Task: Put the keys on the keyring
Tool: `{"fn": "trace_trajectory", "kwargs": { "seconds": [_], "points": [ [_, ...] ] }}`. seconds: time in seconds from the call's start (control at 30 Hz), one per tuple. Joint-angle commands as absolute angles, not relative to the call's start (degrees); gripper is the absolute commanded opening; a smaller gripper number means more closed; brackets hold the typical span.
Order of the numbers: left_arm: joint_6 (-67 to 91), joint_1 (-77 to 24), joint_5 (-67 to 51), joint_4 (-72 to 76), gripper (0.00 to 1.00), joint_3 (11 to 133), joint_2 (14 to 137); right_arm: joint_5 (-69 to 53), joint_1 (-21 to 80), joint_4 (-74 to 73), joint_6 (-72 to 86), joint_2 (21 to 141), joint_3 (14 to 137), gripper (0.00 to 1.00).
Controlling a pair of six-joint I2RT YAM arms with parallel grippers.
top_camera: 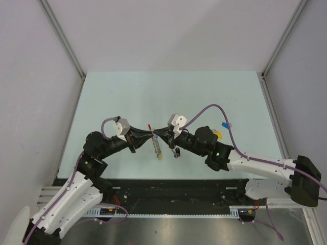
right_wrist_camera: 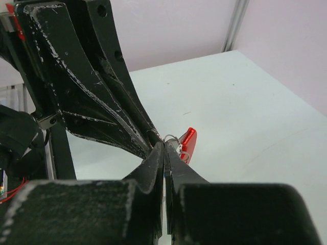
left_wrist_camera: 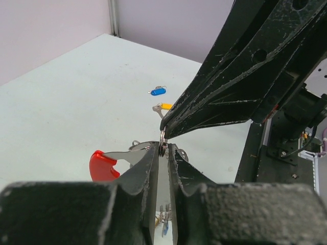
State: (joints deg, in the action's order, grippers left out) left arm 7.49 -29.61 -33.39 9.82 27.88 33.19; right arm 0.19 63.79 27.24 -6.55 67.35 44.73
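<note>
Meeting tip to tip above the middle of the table (top_camera: 127, 92), the left pincer (left_wrist_camera: 163, 149) and the right pincer (right_wrist_camera: 163, 150) leave almost no room between them. Each has bare tabletop ahead of it and to both its sides. The walls (top_camera: 30, 76) stand well off from both. Behind the pincers lie the table's near edge and the arm bases.

The keyring (left_wrist_camera: 104, 164) is right at that meeting point. Its red curved section juts out just to the left of the left pincer's fingers (left_wrist_camera: 145, 168). Seen from the right wrist, the same red piece shows just right of the right pincer's tips. A thin wire loop (left_wrist_camera: 162, 144) sits in the slit between the left pincer's tips and reaches up to the tip of the right pincer.

The left pincer's jaws stand a narrow slit apart. Whether they actually pinch the loop cannot be made out. The right pincer's jaws are pressed fully together. Whether they trap the wire is hidden by the fingers themselves.

The keys (left_wrist_camera: 164, 228) dangle below the pincers, glimpsed only through the left pincer's slit. They are small and cut off, but a yellow tag and a blue tag can be made out. From overhead they are a small hanging cluster (top_camera: 157, 148) under the tips. Well beyond the left pincer's tips, a loose blue-tagged key (left_wrist_camera: 158, 92) and a yellow-tagged key (left_wrist_camera: 163, 106) lie flat on the table near each other.
</note>
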Motion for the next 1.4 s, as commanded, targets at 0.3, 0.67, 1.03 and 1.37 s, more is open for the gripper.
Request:
{"fn": "trace_trajectory", "kwargs": {
  "seconds": [0.3, 0.67, 1.03, 1.37],
  "points": [
    [0.9, -29.7, -33.1, 2.5, 0.30, 33.2, 33.0, -4.0, 63.8, 24.1, -12.4, 66.1, 50.4, 0.00],
    [-9.0, -29.7, -35.5, -6.1, 0.34, 37.3, 33.7, -6.2, 63.9, 19.8, -15.5, 66.3, 52.2, 0.00],
    [-12.6, -29.8, -38.9, -8.6, 0.29, 39.1, 35.9, -7.9, 63.9, 17.9, -16.3, 66.7, 53.0, 0.00],
    [-13.6, -29.8, -38.2, -10.4, 0.11, 39.6, 36.3, -8.3, 63.9, 16.5, -17.0, 67.0, 53.5, 0.00]
  ]
}}
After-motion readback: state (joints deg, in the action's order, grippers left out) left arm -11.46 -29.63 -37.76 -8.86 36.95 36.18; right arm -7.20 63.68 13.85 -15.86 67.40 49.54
